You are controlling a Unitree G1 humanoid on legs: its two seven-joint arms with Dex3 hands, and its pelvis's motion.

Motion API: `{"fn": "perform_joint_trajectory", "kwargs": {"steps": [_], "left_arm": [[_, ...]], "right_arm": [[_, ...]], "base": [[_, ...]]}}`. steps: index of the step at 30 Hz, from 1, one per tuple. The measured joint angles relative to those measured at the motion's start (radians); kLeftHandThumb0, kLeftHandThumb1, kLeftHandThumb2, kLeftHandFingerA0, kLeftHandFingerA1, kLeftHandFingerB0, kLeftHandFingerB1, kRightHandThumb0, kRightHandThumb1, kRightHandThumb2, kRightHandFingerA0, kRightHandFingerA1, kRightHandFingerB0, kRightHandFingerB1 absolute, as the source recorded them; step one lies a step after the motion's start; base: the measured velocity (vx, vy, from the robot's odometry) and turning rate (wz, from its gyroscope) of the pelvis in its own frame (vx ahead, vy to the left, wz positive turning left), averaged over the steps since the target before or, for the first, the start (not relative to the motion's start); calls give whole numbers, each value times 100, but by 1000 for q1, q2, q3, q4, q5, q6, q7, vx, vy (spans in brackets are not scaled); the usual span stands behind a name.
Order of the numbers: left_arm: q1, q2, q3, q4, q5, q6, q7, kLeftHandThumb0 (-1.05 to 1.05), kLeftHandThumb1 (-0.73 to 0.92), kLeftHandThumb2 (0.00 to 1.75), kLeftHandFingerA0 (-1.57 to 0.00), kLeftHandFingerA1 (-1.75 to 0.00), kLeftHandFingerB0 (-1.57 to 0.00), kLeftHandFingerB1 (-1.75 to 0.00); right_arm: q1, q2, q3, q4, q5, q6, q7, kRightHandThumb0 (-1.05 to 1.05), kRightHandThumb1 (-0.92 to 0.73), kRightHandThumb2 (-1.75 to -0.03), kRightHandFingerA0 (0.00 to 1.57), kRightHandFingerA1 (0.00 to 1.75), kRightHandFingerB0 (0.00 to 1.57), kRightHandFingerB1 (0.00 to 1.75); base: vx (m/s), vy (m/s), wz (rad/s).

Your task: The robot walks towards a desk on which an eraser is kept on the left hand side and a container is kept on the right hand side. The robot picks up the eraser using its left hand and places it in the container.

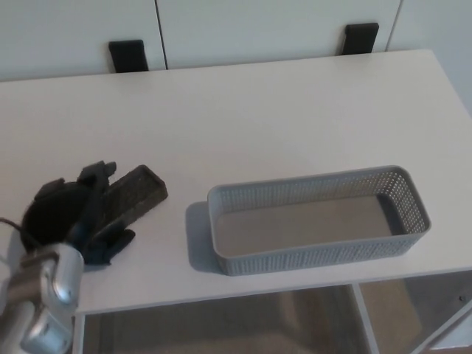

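Head view shows my left robot hand (74, 214) closing around the dark eraser (133, 193), low on the desk (258, 118). Its long end points right, toward the gray container (317, 251) nearby.

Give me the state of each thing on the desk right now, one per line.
eraser: being grasped at its near end by the left robot hand, far end pointing toward the container, not yet inside it
left robot hand: closing on the eraser, at the desk's left front
container: upright on the desk, empty
desk: carries the container and the eraser
right robot hand: not in view
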Motion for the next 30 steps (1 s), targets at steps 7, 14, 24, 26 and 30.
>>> {"fn": "perform_joint_trajectory", "kwargs": {"steps": [7, 14, 24, 26, 30], "left_arm": [[-61, 24, 1, 35, -24, -5, -38, -18, 47, 99, -131, -121, -114, -104], [-68, 51, 1, 86, -71, -57, -50, -25, 56, 102, -131, -123, -107, -101], [-41, 56, 35, 98, -123, -139, -30, -23, 58, 106, -137, -128, -115, -108], [-28, 51, 45, 81, -133, -139, -26, -23, 72, 80, -133, -137, -115, -105], [7, 35, 72, 13, -160, -139, -22, -23, 59, 107, -140, -131, -117, -111]], "right_arm": [[-2, 1, 1, 2, 0, 0, 0, -28, -72, -61, 48, 53, 35, 38], [-8, 0, -1, 9, 0, 1, 0, -29, -72, -61, 49, 52, 35, 38], [-14, 0, -3, 23, 0, 2, 2, -28, -72, -61, 48, 53, 35, 39], [-15, 0, -4, 23, 0, 2, 3, -28, -72, -61, 47, 52, 34, 39], [-26, 0, -4, 37, 0, -1, 4, -28, -72, -61, 48, 53, 34, 39]], "base": [[0, 0, 0], [0, 0, 0], [0, 0, 0], [0, 0, 0], [0, 0, 0]]}}
